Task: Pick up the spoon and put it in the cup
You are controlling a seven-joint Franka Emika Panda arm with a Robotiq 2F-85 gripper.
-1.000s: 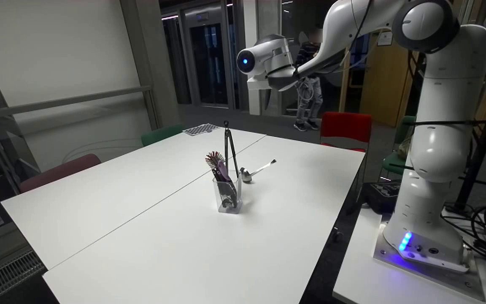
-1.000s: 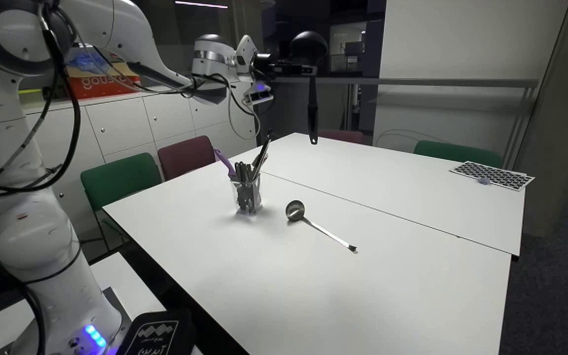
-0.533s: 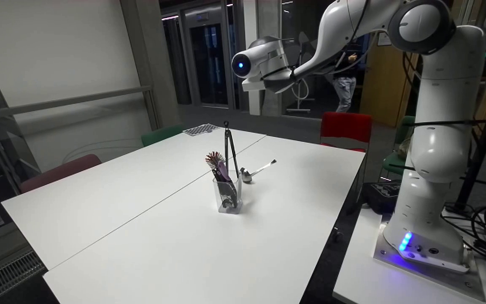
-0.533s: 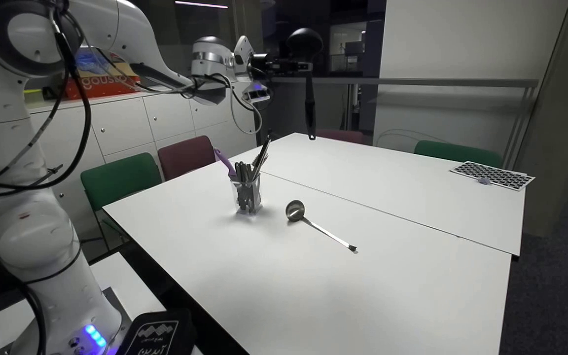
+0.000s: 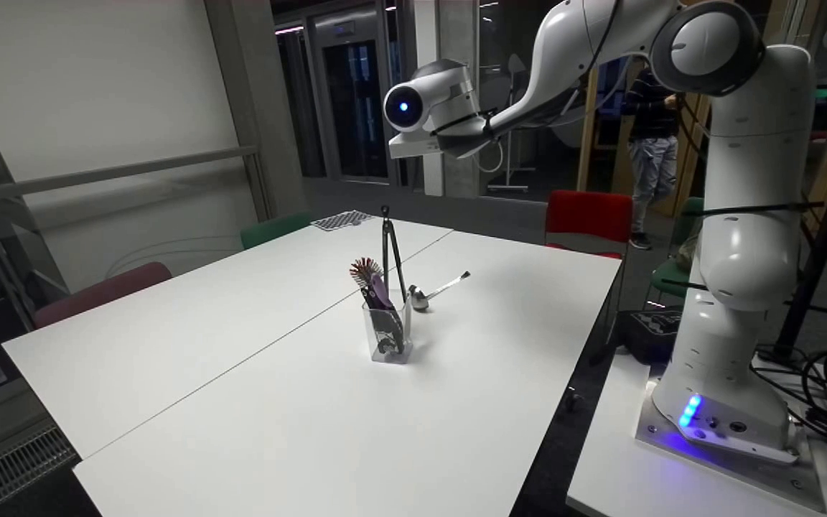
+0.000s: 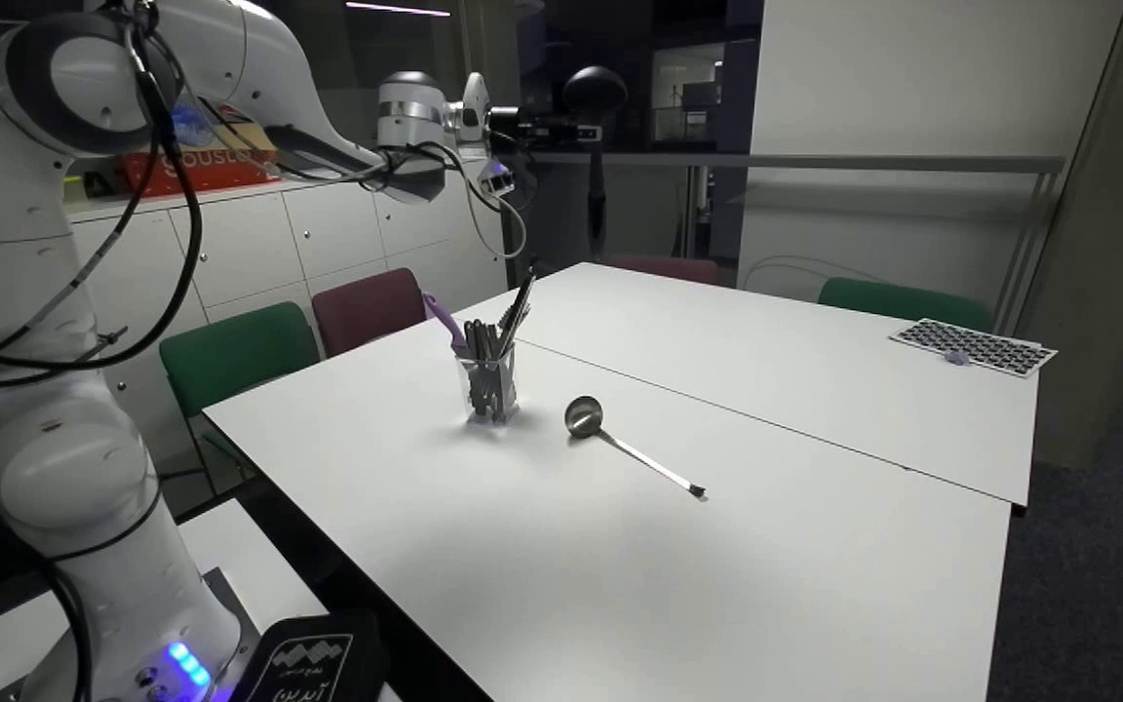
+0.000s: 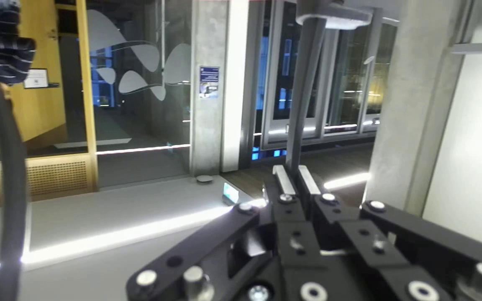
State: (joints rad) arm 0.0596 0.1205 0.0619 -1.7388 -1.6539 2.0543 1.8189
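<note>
Swinging dark utensil [image 6: 596,90] nearer cup [image 6: 465,382] over last second, high above table [image 6: 766,565]; our gripper [image 7: 292,168] pinches it narrow. Metal spoon [image 6: 584,417] lies on table, apart from cup; if that's wanted one, we likely must free gripper first.

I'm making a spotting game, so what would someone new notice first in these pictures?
Probably the white robot arm beside the white table, its gripper shut on a black spoon-like tool up in the air, round end on top. Next, perhaps, the shiny ladle lying on the table and, near it, the see-through cup crowded with utensils. A red chair also pops out, past the table's edge.
</note>
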